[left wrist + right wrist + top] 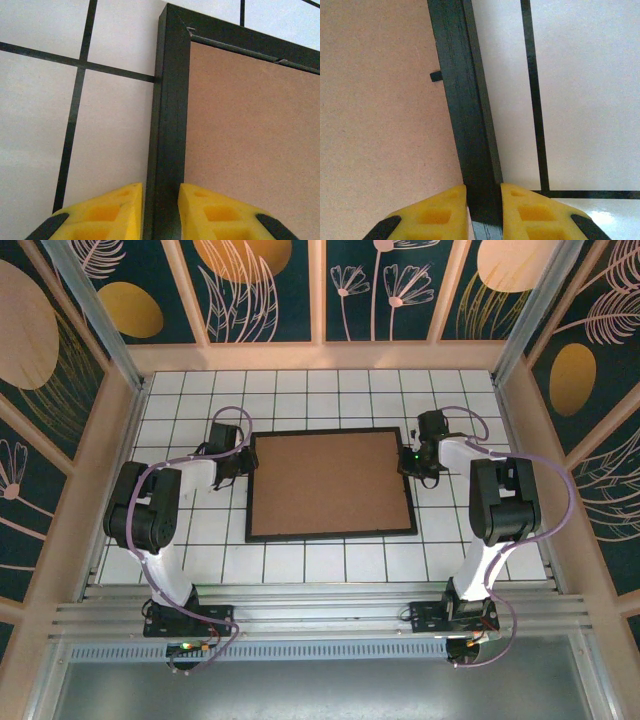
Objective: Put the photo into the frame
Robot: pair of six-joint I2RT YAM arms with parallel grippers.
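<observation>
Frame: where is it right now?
Top view: the frame lies flat mid-table on the white tiles, brown backing board facing up. The left claw grips its left rail, the right claw its right rail.

Black frame (331,536), brown board (330,483), white tiled tabletop (300,390).
The board is plain, faintly speckled brown. Dark grid lines rule the tabletop's white squares. The jaws are yellow with black backs. Walls (270,280) along the picture's top carry gold and peach botanical shapes on dark teal.
</observation>
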